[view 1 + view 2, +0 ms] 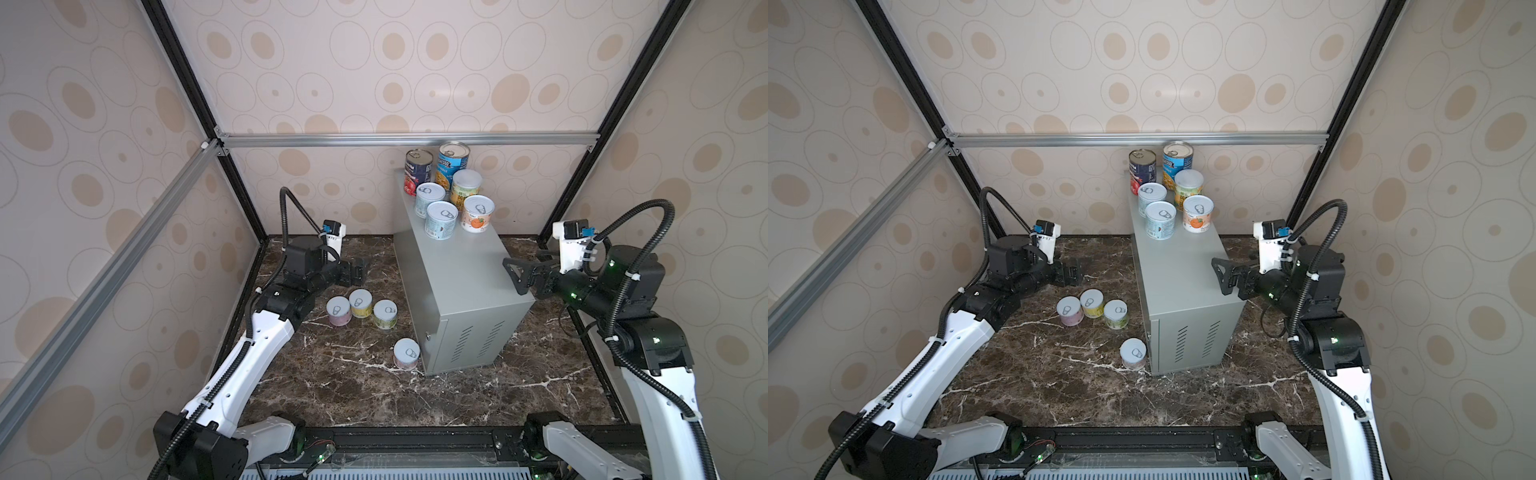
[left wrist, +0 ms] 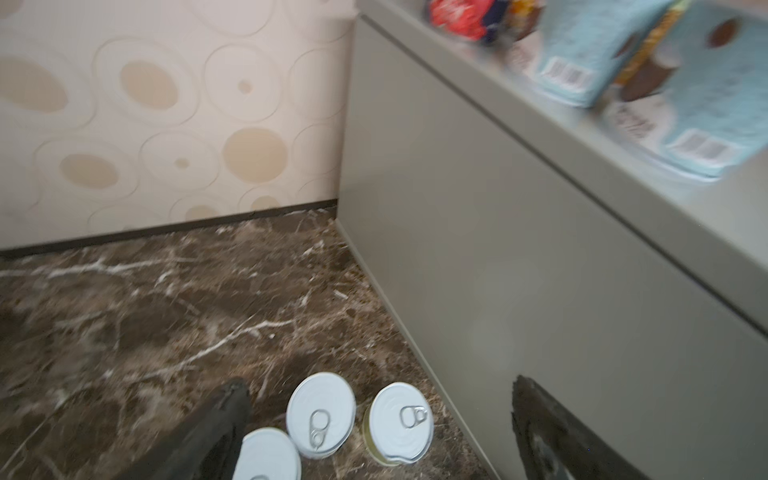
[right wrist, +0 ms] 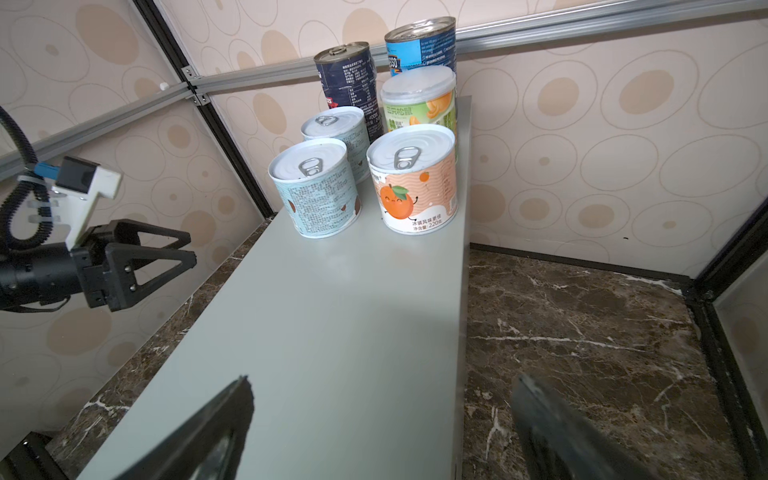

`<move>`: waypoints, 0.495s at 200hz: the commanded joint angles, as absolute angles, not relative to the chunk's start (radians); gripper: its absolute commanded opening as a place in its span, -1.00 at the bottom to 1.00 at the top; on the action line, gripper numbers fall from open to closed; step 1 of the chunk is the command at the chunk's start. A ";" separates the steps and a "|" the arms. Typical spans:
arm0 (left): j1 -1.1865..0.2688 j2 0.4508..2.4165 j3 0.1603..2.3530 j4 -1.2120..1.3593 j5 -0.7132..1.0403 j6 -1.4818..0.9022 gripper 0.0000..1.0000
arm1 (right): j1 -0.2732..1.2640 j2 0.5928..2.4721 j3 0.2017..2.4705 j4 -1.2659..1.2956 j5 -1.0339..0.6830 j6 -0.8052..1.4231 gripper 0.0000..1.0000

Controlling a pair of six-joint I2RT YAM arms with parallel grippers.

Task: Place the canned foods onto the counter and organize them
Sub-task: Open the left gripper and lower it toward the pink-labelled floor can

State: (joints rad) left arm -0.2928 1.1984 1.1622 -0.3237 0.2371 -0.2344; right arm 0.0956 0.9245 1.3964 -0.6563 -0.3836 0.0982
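Six cans (image 1: 441,219) sit at the far end of the counter (image 1: 465,270), four cans (image 1: 360,302) wait on the marble (image 1: 332,386) beside it, left gripper (image 3: 190,249) and right gripper (image 1: 514,276) both wide open holding nothing, so over halfway I'd say.

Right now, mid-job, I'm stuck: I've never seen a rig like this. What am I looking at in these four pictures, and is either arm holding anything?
Two robot arms work inside a walled booth, each ending in a two-fingered gripper. Both top views look down from one overhead camera head. The other two pictures come from cameras on the arms' wrists. The left one looks at the marble surface beside the grey counter, and the right one looks along the counter's top. Six cans stand at the counter's far end. Four cans wait on the marble surface, three clustered and one alone by the counter's front corner. The left gripper and right gripper are both open and hold nothing.
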 commanded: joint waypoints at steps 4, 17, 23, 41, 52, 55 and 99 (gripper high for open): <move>-0.226 1.203 1.113 -0.366 0.235 -0.320 0.96 | 0.103 0.920 1.393 -0.628 -0.443 0.114 0.99; -0.196 1.221 1.082 -0.368 0.223 -0.349 0.96 | 0.105 0.918 1.390 -0.627 -0.447 0.121 0.99; -0.183 1.233 1.066 -0.363 0.221 -0.361 0.96 | 0.107 0.915 1.387 -0.627 -0.445 0.124 1.00; -0.163 1.266 1.012 -0.336 0.227 -0.394 0.96 | 0.110 0.899 1.373 -0.623 -0.438 0.134 0.99; -0.158 1.280 0.969 -0.303 0.228 -0.414 0.96 | 0.111 0.888 1.364 -0.619 -0.439 0.141 0.99; -0.160 1.284 0.956 -0.294 0.231 -0.419 0.96 | 0.112 0.886 1.362 -0.618 -0.438 0.144 0.99; -0.160 1.317 0.827 -0.192 0.203 -0.454 0.96 | 0.115 0.881 1.340 -0.606 -0.462 0.164 0.99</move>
State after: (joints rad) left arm -0.1635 1.3155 0.8631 -0.2775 0.2214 -0.4099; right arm 0.1047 0.8906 1.3602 -0.6357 -0.4355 0.1425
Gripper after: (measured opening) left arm 0.980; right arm 0.997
